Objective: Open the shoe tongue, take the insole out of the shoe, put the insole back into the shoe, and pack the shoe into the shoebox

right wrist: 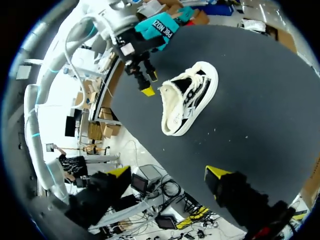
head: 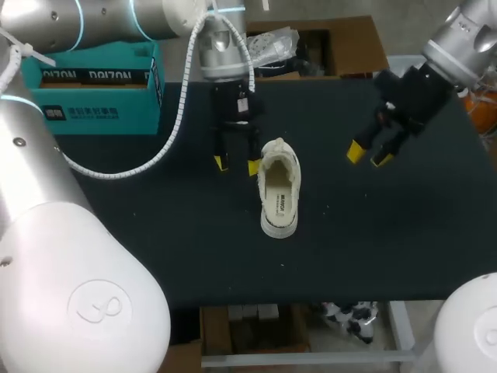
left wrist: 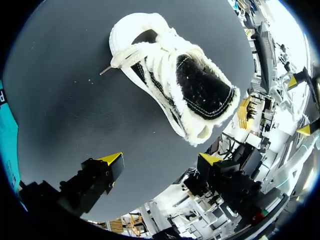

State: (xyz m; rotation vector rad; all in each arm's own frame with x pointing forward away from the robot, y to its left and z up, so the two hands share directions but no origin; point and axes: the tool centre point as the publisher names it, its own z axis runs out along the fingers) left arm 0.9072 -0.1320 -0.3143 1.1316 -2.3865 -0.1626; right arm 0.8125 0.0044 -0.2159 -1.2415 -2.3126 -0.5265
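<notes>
White fleece-lined shoe laid at the middle of the black tabletop.
The left gripper is held open just beside it, the right gripper open toward the right edge.

Not much lettering here, tbh. The teal shoebox has most of it. A row of big white capital letters runs along the dark band at its top edge. Lower down, on the side facing the table, there's a smaller line of dark characters with a little logo next to it. From the right wrist view the same big white letters show up on the box, tilted. The shoe has one small dark printed mark on its pale inner surface, too tiny to make out.
</notes>
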